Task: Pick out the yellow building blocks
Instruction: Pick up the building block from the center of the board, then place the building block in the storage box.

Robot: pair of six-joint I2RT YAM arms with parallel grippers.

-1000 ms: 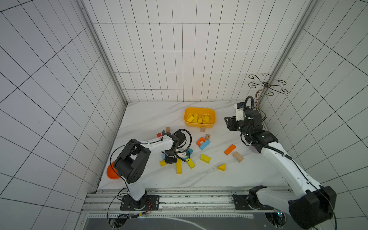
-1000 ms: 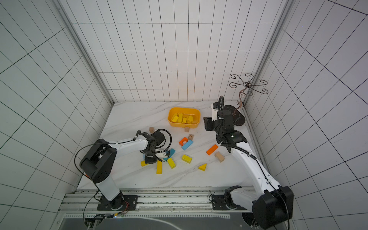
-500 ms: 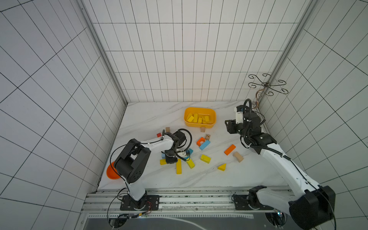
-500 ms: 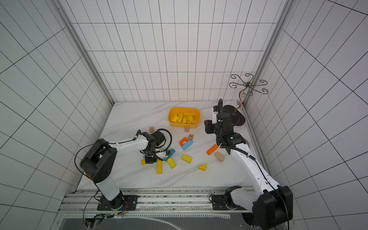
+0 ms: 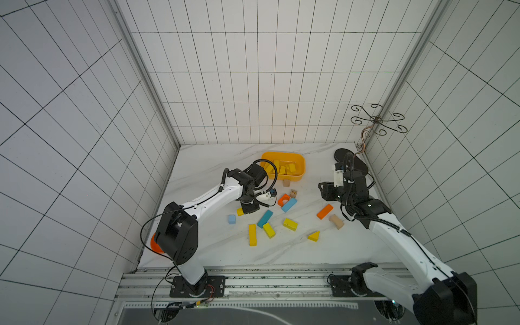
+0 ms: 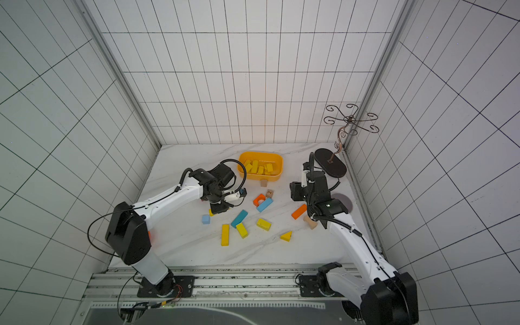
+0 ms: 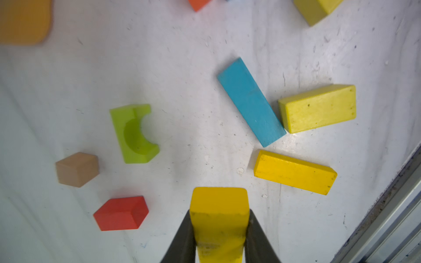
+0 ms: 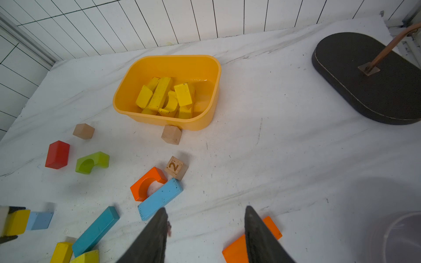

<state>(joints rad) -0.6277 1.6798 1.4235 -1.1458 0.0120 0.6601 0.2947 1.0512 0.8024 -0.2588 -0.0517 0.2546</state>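
Four yellow building blocks [image 5: 290, 224] lie loose on the marble tabletop [image 5: 213, 253]; others are piled in the yellow-orange tub [image 8: 200, 123]. Left gripper [image 7: 219, 211] is clamped on one yellow block [image 7: 218, 200]. Right gripper [image 8: 206, 208]: jaws apart, nothing between them, above the orange bar [image 8: 235, 251].

Up high on the bases' side, both top views peer steeply down and forward over the whole surface [image 5: 219, 250] to the tiled back wall [image 5: 253, 84], standing well off and sharing nearly everything. Down low, the left wrist camera looks almost straight down, close in, past the left hand [image 7: 219, 211] and its clamped yellow block [image 7: 218, 200]. The right wrist camera sits higher, tilted forward past the right hand [image 8: 206, 207] toward the yellow tub [image 8: 198, 124]. Both wrist views catch the green arch [image 7: 134, 134] and red block [image 7: 120, 213].
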